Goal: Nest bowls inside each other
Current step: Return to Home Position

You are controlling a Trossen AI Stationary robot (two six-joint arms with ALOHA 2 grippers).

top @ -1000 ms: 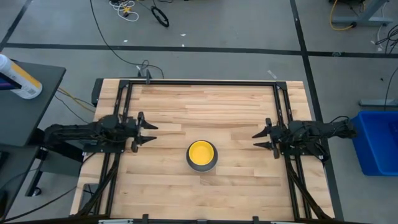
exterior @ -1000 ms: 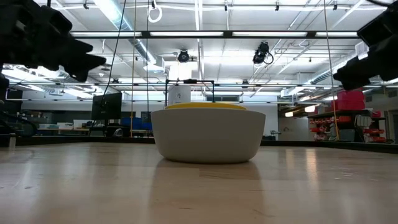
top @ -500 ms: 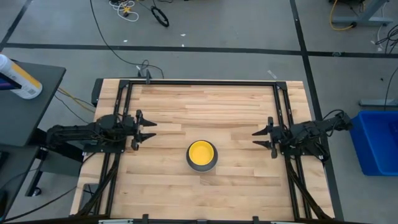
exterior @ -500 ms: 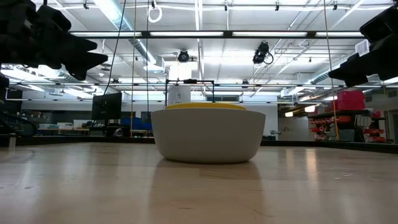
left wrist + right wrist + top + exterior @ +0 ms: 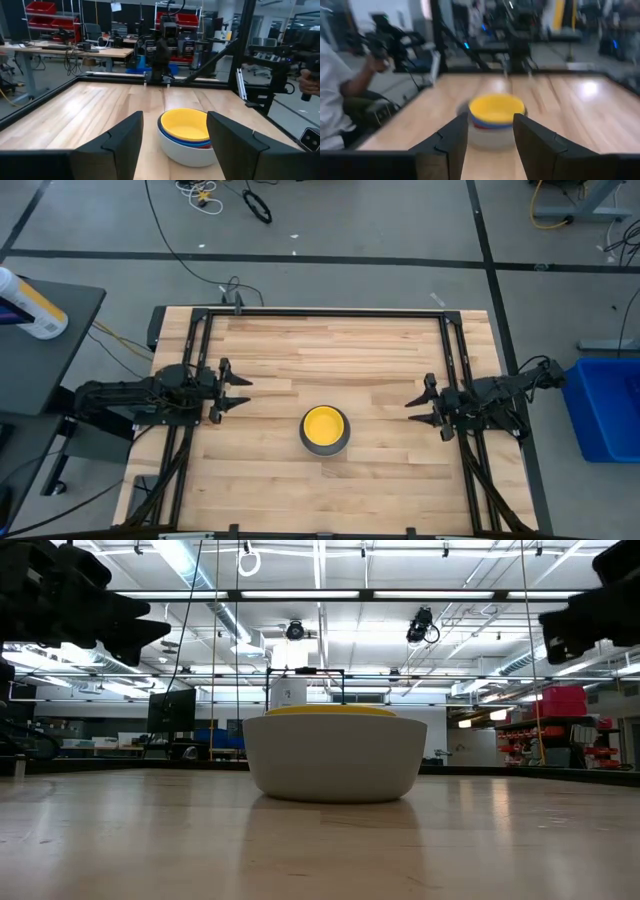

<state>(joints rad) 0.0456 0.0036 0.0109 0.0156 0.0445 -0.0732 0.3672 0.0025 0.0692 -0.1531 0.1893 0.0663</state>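
Note:
The bowls point(image 5: 325, 428) stand nested in one stack at the table's middle, a little toward the near edge. The white bowl point(image 5: 334, 758) is outermost and rests on its base on the wood. The yellow bowl point(image 5: 186, 124) is innermost, and between them a blue rim and a red rim point(image 5: 481, 125) show. My left gripper point(image 5: 244, 392) hovers open and level at the table's left side, pointing toward the stack. At the right side my right gripper point(image 5: 410, 411) also hovers open and level, pointing at the stack. Neither touches anything.
A black frame rail point(image 5: 330, 312) runs along the table's far edge and down both sides. Bare wood lies around the stack. A person point(image 5: 340, 85) sits beyond the table's near edge, and a blue bin point(image 5: 605, 405) stands off the table's right edge.
My right gripper has turned a little, its fingertips swinging toward the table's near edge and more toward the bowls, and it has stayed open. The stack has not moved.

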